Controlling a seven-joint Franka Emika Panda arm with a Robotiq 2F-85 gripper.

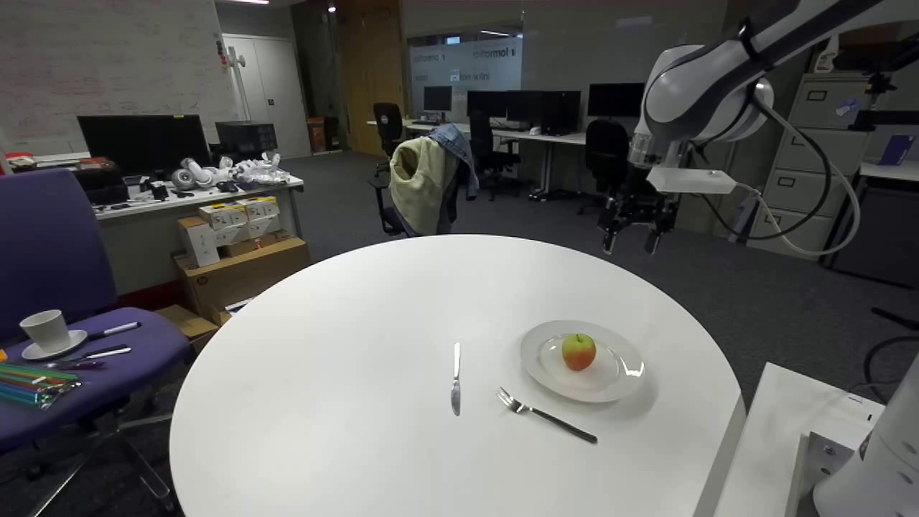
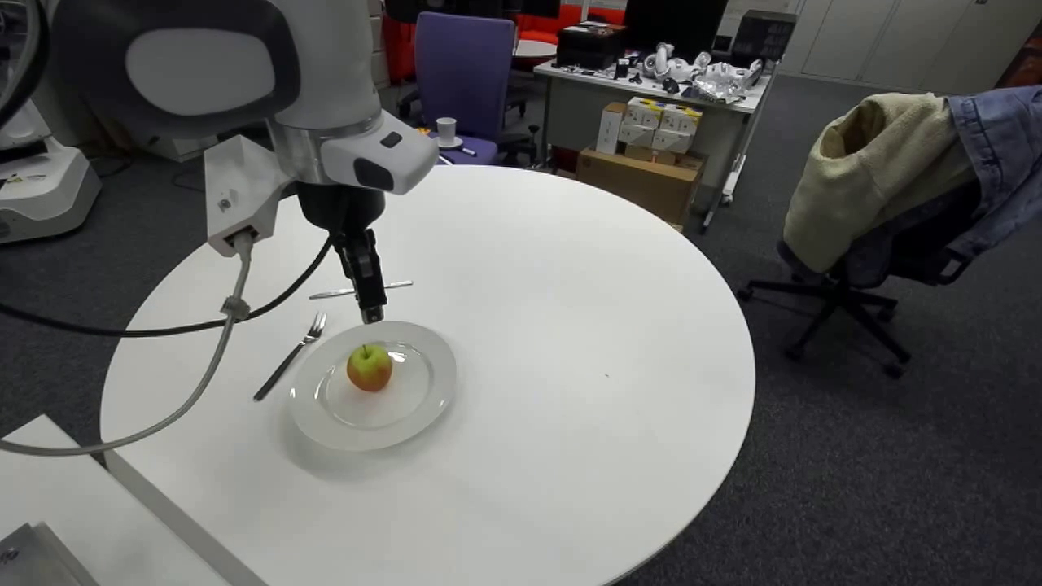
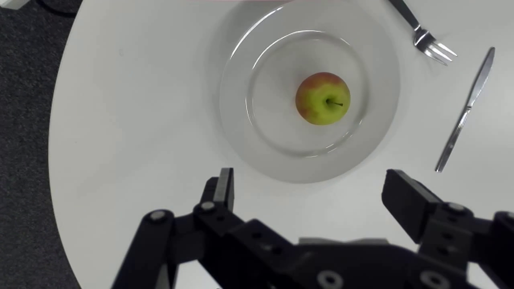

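My gripper point(image 3: 310, 172) is open, with nothing between its fingers. It hangs above the white table, high over the area beside the plate; it also shows in both exterior views point(image 1: 630, 243) point(image 2: 371, 309). A red and yellow-green apple point(image 3: 323, 98) sits stem up on a white plate point(image 3: 241, 100). The apple point(image 1: 579, 352) point(image 2: 369, 369) and the plate point(image 1: 535, 352) point(image 2: 431, 374) show in both exterior views. A fork point(image 3: 425, 38) with a dark handle lies beside the plate, also in an exterior view point(image 1: 549, 418). A silver knife point(image 3: 468, 108) lies beyond the fork, also in an exterior view point(image 1: 456, 380).
The round white table point(image 1: 323, 373) has its edge near the robot's mounting stand point(image 1: 804, 402). A purple chair point(image 1: 136, 337) holds a white cup point(image 1: 47, 330) on a saucer, pens and a packet. A chair with a draped jacket point(image 2: 879, 171) stands beyond the table.
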